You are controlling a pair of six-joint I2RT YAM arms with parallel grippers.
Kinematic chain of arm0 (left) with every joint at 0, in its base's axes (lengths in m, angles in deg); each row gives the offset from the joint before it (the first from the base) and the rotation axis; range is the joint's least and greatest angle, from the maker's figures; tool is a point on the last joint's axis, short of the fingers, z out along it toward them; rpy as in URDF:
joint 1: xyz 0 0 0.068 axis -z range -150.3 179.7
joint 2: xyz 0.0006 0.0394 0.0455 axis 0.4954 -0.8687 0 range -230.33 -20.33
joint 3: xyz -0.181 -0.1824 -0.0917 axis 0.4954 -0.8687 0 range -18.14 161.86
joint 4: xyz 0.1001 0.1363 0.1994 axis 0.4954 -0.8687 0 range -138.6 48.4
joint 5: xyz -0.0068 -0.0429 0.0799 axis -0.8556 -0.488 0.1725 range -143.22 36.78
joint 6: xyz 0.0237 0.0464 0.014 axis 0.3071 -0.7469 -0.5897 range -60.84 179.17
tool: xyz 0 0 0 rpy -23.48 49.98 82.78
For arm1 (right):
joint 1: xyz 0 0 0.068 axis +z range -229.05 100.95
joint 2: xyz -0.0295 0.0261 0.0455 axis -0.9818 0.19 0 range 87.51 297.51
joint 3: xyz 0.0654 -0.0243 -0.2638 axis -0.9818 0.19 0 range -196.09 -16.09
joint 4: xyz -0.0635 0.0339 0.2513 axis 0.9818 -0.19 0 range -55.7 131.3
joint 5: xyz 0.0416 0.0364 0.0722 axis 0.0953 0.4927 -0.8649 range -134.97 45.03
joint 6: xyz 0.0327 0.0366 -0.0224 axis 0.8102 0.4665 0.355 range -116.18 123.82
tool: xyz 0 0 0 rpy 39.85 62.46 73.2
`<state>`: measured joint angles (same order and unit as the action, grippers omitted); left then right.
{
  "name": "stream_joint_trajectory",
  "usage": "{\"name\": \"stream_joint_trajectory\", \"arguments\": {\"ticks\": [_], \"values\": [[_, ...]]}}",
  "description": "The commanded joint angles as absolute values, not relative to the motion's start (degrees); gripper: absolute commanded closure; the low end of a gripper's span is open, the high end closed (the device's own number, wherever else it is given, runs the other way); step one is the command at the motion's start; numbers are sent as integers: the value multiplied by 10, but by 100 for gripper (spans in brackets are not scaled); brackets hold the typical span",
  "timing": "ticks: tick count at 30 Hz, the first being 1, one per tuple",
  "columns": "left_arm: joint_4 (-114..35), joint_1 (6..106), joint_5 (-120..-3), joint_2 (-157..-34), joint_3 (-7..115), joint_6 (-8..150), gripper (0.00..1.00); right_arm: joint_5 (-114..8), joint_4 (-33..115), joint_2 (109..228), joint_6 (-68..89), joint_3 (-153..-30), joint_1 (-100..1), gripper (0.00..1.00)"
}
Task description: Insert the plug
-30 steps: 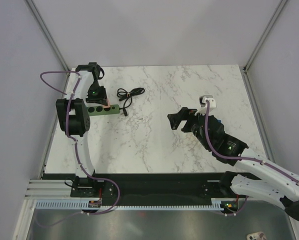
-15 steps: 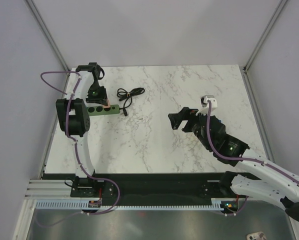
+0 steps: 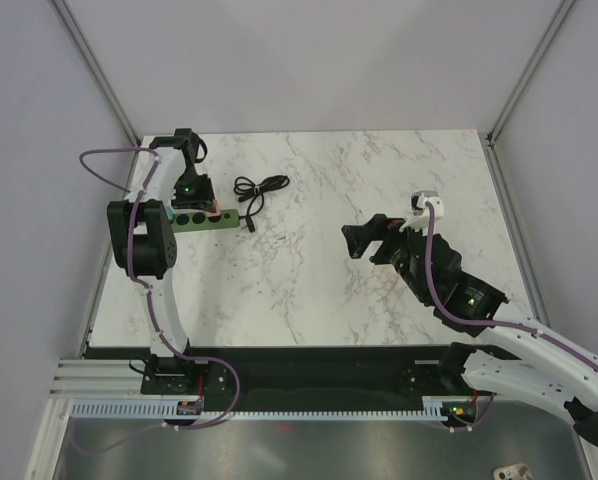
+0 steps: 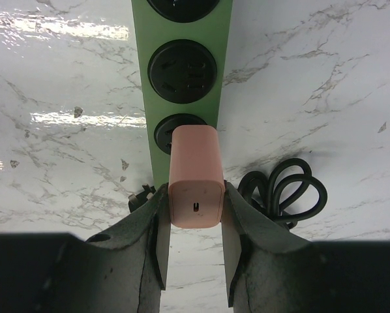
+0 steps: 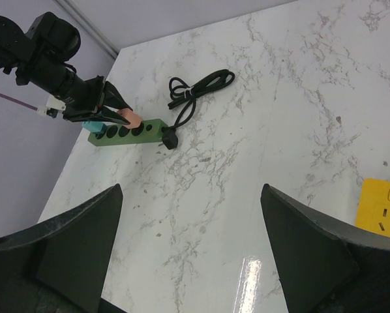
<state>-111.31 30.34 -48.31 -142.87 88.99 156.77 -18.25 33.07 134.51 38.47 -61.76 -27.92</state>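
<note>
The plug I see is a salmon-pink block [image 4: 195,176], not teal. My left gripper [image 4: 195,218] is shut on its sides and holds it over the end socket of the green power strip [image 4: 139,72]. I cannot tell how deep its prongs sit. From above, the left gripper [image 3: 205,206] sits over the strip [image 3: 201,223] at the table's far left. The right wrist view shows the pink plug [image 5: 130,118] and a small teal patch [image 5: 90,125] under the left gripper. My right gripper [image 3: 364,241] hangs open and empty above the table's middle right.
A coiled black cable [image 3: 260,187] lies just right of the strip, also in the left wrist view [image 4: 283,189]. Two empty sockets [image 4: 182,70] lie beyond the plug. A yellow socket block [image 5: 384,207] lies on the marble at the right edge of the right wrist view.
My right arm has drifted slightly to the right, still open. The left gripper and the pink plug stay at the strip with no visible shift.
</note>
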Motion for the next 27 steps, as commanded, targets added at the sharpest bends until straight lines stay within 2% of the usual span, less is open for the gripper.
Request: {"name": "stream_joint_trajectory", "arguments": {"ticks": [1,21,27], "values": [[-1204,308,-494,-1479,825,1552,98,-170,327,1335,370,-624,-281,5],[-1160,282,-513,-1502,777,1530,98,-161,316,1322,367,-626,-280,5],[-1157,286,-471,-1488,756,1534,98,-159,315,1320,371,-624,-280,5]]}}
